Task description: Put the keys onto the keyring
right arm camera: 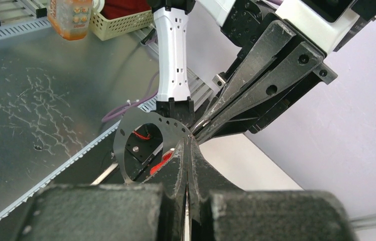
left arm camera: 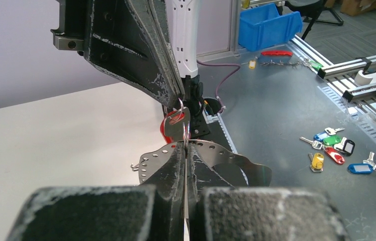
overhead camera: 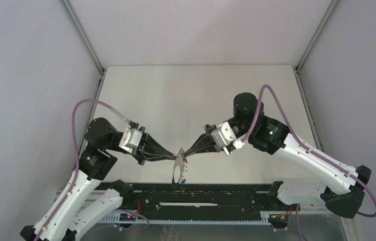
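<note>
Threading step in hand: keyring [overhead camera: 179, 169] held mid-air over desk's near edge, centre, pinched by L gripper [left arm camera: 185, 149]. Red key [left arm camera: 169, 125] pinched by R gripper [overhead camera: 186, 152] at ring rim. Next, prob. fine alignment needed.

Pale matte table [overhead camera: 201, 95]; black rail [overhead camera: 216, 193] across near edge.

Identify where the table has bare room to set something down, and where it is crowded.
Crowded: the near centre, where the left gripper and right gripper meet at the keyring beside the black rail. Bare: the far half of the table, from there to the back wall.
</note>
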